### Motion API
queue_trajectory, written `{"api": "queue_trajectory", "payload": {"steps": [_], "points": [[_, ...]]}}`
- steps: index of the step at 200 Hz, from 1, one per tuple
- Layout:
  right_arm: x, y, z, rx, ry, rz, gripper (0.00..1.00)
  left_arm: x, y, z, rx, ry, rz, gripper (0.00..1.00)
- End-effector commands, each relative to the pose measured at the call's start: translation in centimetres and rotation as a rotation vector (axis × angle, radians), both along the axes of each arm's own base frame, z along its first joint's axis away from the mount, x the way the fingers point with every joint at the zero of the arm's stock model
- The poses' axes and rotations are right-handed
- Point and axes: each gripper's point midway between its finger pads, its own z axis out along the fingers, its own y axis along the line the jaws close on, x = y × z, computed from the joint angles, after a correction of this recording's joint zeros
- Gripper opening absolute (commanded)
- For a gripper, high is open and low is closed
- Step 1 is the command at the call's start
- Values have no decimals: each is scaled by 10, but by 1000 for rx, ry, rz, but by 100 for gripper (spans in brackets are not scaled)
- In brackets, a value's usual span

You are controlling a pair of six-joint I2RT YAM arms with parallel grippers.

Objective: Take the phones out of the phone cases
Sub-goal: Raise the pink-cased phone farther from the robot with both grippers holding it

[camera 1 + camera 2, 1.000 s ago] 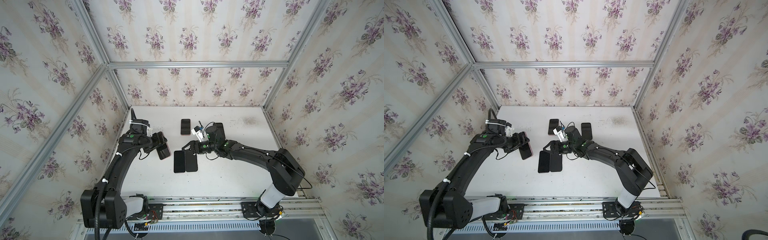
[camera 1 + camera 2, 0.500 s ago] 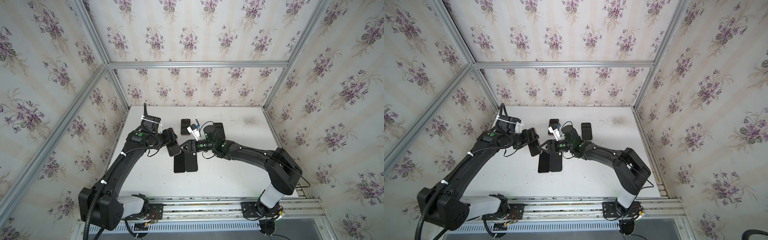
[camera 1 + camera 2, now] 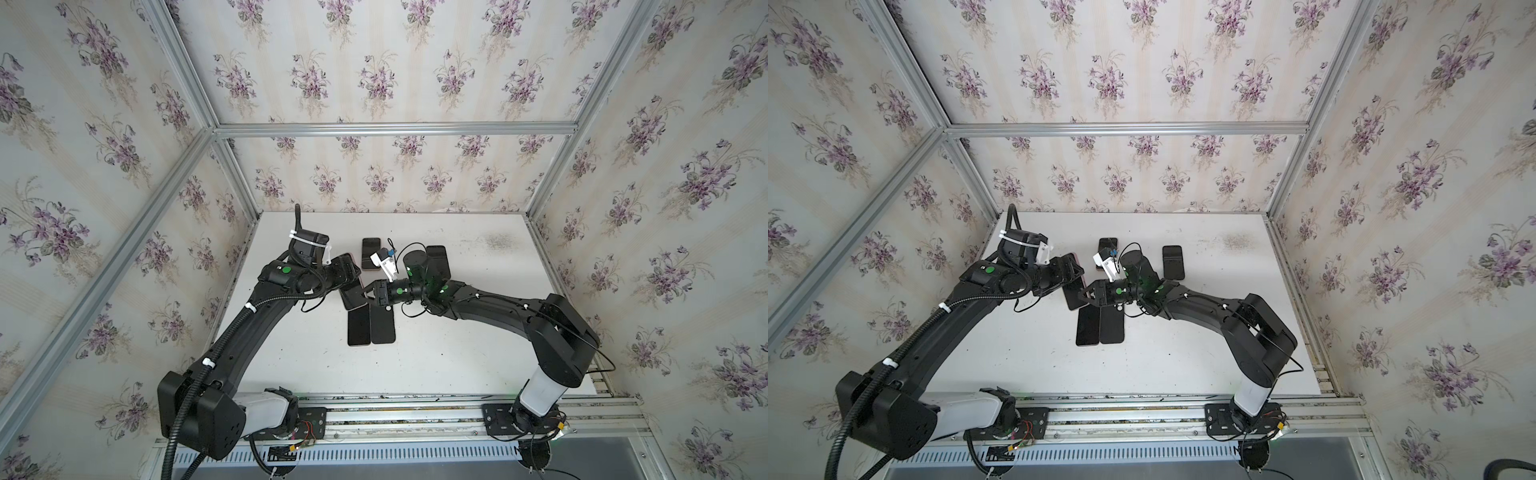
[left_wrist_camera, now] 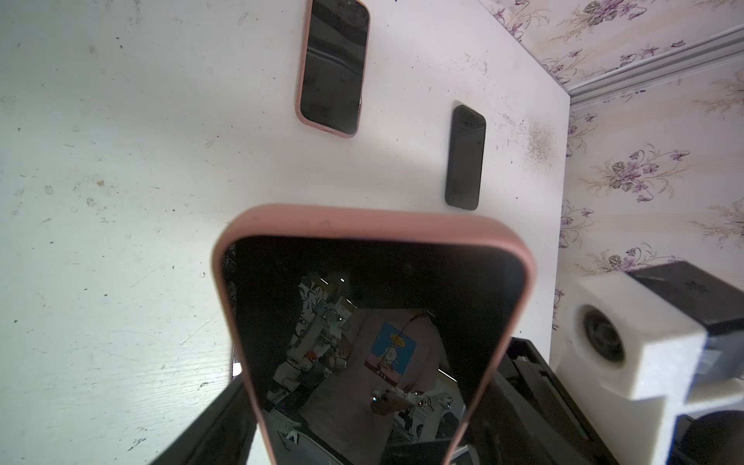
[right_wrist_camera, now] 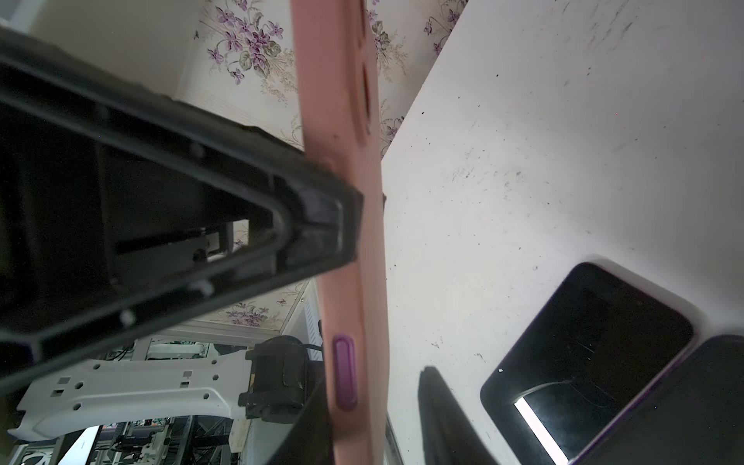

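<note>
**Both top views.** Find the phone (image 3: 354,296) held clear of the table (image 3: 457,353), left of centre, between the two tools. The left gripper (image 3: 350,275) pinches it across its width from the left. The right gripper (image 3: 369,292) meets its right edge. Just nearer, a near-left slab (image 3: 358,328) and a near-right slab (image 3: 382,326) lie flat, side by side and touching. The phone's near end overlaps the near-left slab in these views. Farther back lies a pink-cased handset (image 3: 371,249), its near end covered by the right wrist camera (image 3: 384,266). A dark handset (image 3: 1173,262) lies to its right. In a top view the right arm hides part of it.

**Left wrist view.** The pink phone case (image 4: 362,220) wraps the phone (image 4: 374,306), which sits fully inside with its screen towards the camera. Black fingers (image 4: 217,422) of the left gripper flank both long edges. Beyond, the pink-cased handset (image 4: 332,68) and the dark handset (image 4: 466,157) lie apart on the table.

**Right wrist view.** You see the phone case (image 5: 350,241) edge-on, with a purple button (image 5: 345,370) on its side. One finger (image 5: 314,217) of the left gripper rests against the case. Both fingertips of the right gripper show, blurred, at the bottom on either side of the case edge, still part open and closing. A purple-edged phone (image 5: 587,354) lies flat on the table.
</note>
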Motion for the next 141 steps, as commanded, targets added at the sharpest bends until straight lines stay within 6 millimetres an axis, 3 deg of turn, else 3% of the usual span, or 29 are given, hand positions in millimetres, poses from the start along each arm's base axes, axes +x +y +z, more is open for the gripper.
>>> {"api": "queue_trajectory", "payload": {"steps": [1, 36, 57, 60, 74, 89, 112, 141], "points": [[4, 4, 11, 30, -18, -3, 29, 10, -3, 13, -22, -62, 13, 58], [3, 3, 12, 26, -15, -5, 9, 8, -10, 24, -43, -107, -1, 60], [0, 1, 15, 27, -19, -5, 1, 11, -11, 31, -61, -143, 4, 73], [0, 0, 17, 28, -22, -7, 0, 9, -10, 42, -73, -177, 4, 75], [-1, -4, 19, 22, -38, -5, 0, 9, -11, 56, -96, -222, 2, 89], [-3, -11, 20, -3, -57, -9, 0, 9, -11, 73, -114, -273, 1, 97], [0, -35, 21, -36, -79, -37, 0, 9, -11, 106, -125, -374, -20, 100], [11, -86, 25, -84, -142, -112, 0, 7, -11, 150, -94, -514, -75, 100]]}}
